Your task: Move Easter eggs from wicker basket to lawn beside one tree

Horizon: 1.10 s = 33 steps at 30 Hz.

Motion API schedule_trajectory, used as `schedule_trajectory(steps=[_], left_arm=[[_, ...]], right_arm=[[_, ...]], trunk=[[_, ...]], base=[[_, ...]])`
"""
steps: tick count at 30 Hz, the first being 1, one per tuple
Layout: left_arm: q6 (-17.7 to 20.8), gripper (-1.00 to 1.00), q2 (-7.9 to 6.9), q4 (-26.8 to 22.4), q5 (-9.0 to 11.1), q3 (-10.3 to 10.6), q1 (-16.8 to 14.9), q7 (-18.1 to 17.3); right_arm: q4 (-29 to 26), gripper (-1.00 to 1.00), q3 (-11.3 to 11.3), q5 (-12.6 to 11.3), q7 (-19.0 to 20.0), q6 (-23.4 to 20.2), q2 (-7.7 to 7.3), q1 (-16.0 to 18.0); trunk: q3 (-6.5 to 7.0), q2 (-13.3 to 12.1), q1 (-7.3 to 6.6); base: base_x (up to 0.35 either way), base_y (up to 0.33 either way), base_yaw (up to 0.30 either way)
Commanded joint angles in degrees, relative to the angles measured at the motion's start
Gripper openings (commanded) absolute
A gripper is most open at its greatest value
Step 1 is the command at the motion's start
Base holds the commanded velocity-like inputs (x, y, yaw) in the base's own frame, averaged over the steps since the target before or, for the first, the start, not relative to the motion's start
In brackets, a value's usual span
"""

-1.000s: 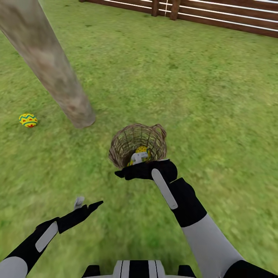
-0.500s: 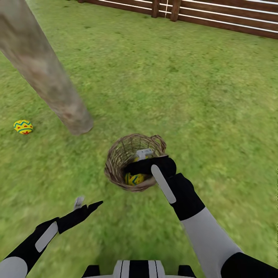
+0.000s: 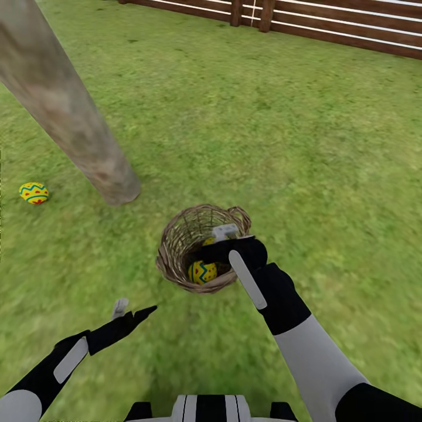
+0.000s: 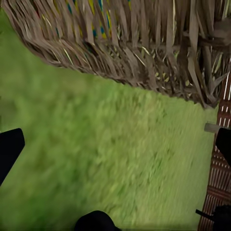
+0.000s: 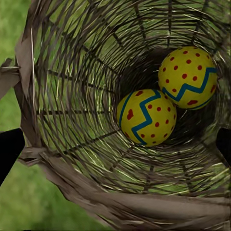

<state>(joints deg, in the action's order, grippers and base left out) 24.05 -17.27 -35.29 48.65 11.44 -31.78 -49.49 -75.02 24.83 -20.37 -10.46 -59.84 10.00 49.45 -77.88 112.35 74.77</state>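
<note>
The wicker basket (image 3: pixel 176 246) stands upright on the lawn (image 3: pixel 293 146), its mouth facing up. Two yellow Easter eggs (image 5: pixel 147 117) (image 5: pixel 187 77) rest deep inside it; one egg (image 3: pixel 203 272) shows through the mouth in the head view. My right gripper (image 3: pixel 221 239) hovers at the basket's rim, open, its fingertips (image 5: pixel 9 149) spread wide with nothing between them. A third egg (image 3: pixel 33 192) lies on the grass left of the tree trunk (image 3: pixel 70 111). My left gripper (image 3: pixel 136 306) hangs open low over the grass, near the basket's outer wall (image 4: pixel 120 43).
A brown slatted wooden fence (image 3: pixel 328 23) runs along the far edge of the lawn. Open grass stretches to the right of and beyond the basket. The tree's base (image 3: pixel 120 187) meets the ground just left of the basket.
The view has shifted slightly forward. The basket still stands upright, and my right gripper now reaches over its rim into the mouth. The left arm has held still.
</note>
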Motion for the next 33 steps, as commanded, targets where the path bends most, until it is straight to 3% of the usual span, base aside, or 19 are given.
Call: schedule_trajectory(steps=[1,4,11,18,33], left_arm=[[0.5,1.00,-0.09,0.1,0.6,0.4,0.0,0.0],[0.5,1.00,-0.18,0.0,-0.4,0.5,0.0,-0.1],[0.2,1.00,-0.74,2.2,-3.9,1.0,0.0,-3.4],[-2.2,1.00,-0.75,3.3,-4.0,3.3,0.0,-3.8],[-2.2,1.00,-0.98,3.5,-3.9,3.4,0.0,-3.9]], right_arm=[[0.0,1.00,0.0,-0.6,-1.8,-0.2,0.00,0.0],[0.0,1.00,0.0,-0.6,-4.2,-0.2,0.00,0.0],[1.1,1.00,0.1,-0.5,-4.7,-0.2,0.00,0.0],[1.4,1.00,0.1,-0.5,-4.7,-0.2,0.00,0.0],[4.7,1.00,0.2,-0.4,-5.0,-0.2,0.00,-0.1]], trunk=[[-0.07,0.0,-0.01],[-0.23,0.0,-0.01],[-0.67,0.0,-0.01],[-1.14,0.0,-0.01],[-1.63,0.0,-0.01]], base=[[0.000,0.000,0.072],[0.000,0.000,0.082],[0.000,-0.006,0.097],[0.056,-0.213,0.104],[0.035,-0.091,0.057]])
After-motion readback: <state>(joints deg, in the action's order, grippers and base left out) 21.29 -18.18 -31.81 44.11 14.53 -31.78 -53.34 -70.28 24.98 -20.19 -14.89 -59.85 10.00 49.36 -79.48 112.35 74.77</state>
